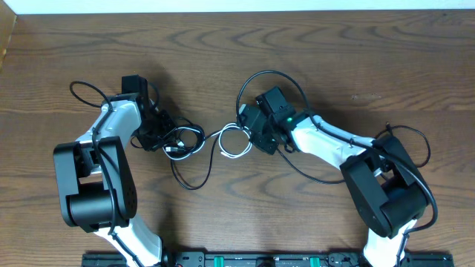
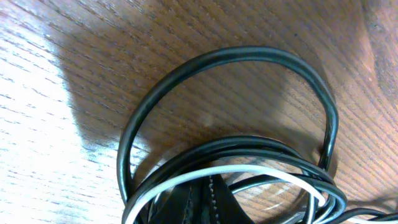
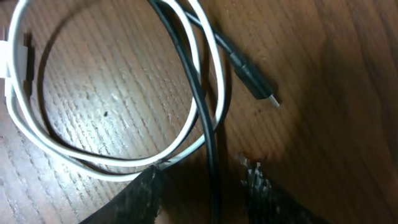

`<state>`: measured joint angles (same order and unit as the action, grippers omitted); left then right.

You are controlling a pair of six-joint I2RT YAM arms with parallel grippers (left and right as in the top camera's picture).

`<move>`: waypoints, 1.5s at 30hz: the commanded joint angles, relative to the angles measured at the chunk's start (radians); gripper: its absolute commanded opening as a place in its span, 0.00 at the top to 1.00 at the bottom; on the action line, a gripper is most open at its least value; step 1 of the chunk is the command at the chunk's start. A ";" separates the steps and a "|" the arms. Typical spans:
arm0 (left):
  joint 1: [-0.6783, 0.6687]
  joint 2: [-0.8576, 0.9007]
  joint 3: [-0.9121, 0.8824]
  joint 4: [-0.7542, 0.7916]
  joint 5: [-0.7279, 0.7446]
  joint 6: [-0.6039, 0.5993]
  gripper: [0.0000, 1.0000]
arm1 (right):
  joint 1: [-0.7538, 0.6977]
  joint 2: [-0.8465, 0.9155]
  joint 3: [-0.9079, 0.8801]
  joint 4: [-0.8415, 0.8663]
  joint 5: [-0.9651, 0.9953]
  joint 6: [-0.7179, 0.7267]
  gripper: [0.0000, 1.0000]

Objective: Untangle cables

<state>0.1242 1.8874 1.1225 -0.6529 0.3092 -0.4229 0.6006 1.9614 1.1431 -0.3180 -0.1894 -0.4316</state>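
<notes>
The black cable (image 1: pixel 194 182) lies tangled mid-table, its coils bunched at my left gripper (image 1: pixel 165 139). The white cable (image 1: pixel 231 152) forms a small loop beside my right gripper (image 1: pixel 256 141). In the left wrist view the fingers (image 2: pixel 210 186) are pressed together, and black coils (image 2: pixel 217 59) and the white cable (image 2: pixel 249 169) cross their tip. In the right wrist view the gripper (image 3: pixel 205 180) is open and low over the table. The black cable (image 3: pixel 208 124) runs between its fingers and the white loop (image 3: pixel 93 165) touches the left finger. A black end plug (image 3: pixel 255 81) lies just ahead.
Thick black robot wires (image 1: pixel 278 76) arc above the right arm and beside the left arm (image 1: pixel 83 90). The table's far edge (image 1: pixel 237 9) runs along the top. A black rail (image 1: pixel 260 259) lies at the front.
</notes>
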 commanded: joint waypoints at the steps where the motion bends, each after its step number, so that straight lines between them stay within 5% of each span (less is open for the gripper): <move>1: 0.005 0.014 -0.013 0.001 -0.010 -0.009 0.92 | 0.006 0.021 -0.046 -0.020 0.023 -0.010 0.62; 16: 0.005 0.014 -0.013 0.003 -0.010 -0.008 0.92 | 0.008 0.021 -0.046 -0.082 0.092 -0.003 0.67; 25: 0.005 0.014 -0.013 0.003 -0.010 -0.009 0.92 | 0.008 0.021 -0.046 -0.092 0.093 0.051 0.92; 33: 0.005 0.014 -0.013 0.003 -0.006 -0.009 0.92 | 0.008 0.021 -0.046 -0.119 0.093 0.175 0.98; 45: 0.005 0.014 -0.013 0.004 -0.006 -0.009 0.92 | 0.008 0.021 -0.046 -0.180 0.093 0.177 0.99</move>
<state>0.1242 1.8874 1.1225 -0.6495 0.3122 -0.4229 0.6018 1.9339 1.1442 -0.4553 -0.1413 -0.2729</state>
